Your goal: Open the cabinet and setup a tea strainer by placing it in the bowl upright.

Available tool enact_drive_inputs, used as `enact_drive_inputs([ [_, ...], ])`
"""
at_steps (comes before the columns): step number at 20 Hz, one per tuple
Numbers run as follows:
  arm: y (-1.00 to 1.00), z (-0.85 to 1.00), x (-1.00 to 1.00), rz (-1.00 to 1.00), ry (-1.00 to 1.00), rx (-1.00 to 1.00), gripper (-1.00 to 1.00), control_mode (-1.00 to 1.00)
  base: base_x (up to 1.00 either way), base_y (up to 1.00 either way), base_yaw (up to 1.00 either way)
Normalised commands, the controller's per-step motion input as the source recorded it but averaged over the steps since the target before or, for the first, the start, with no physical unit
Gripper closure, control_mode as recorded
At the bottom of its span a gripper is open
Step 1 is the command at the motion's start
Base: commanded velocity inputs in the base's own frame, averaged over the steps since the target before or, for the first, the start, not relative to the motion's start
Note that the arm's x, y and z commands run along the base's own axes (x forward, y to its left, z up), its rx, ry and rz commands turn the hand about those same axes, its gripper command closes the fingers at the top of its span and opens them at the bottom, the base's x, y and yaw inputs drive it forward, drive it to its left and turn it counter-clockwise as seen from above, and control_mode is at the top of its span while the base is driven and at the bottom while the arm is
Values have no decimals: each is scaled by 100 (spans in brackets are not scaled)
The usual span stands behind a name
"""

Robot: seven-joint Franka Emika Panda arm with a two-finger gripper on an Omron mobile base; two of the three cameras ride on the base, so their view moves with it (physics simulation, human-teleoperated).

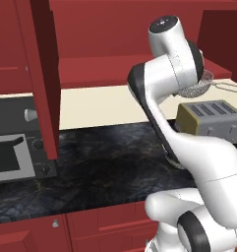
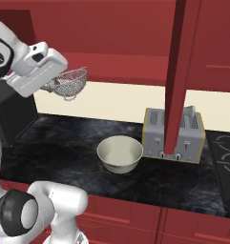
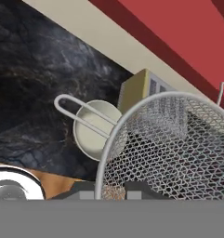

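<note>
Claw [image 3: 114, 189] gripping tea strainer [image 2: 68, 83], bowl [image 2: 120, 153] below — toaster [image 2: 173, 135] beside, open cabinet door [image 2: 179, 76] ahead

You have a dark marbled table [image 2: 64, 143] carrying the cream bowl [image 2: 120, 153], with the toaster [image 2: 173, 135] just beside it at its 2 o'clock in the right base view.

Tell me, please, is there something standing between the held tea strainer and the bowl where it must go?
Nothing visible does. The gripper holds the tea strainer up in front of the open cabinet, and the bowl sits open on the counter below, to its right. The toaster stands beside the bowl, not over it.
</note>
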Motion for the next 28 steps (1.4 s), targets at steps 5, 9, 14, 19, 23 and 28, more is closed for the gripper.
enact_drive_inputs([
  [5,-8,-56,-1,0,2,16,100,-100,0,0,0],
  [9,-24,-49,0,0,0,32,100,-100,0,0,0],
  [14,-22,-42,2,-1,0,16,100,-100,0,0,0],
  [19,-26,-38,12,-1,-2,-1,100,-100,0,0,0],
  [23,-33,-58,12,0,-1,-4,100,-100,0,0,0],
  [28,-45,-43,30,0,0,0,100,-100,0,0,0],
])
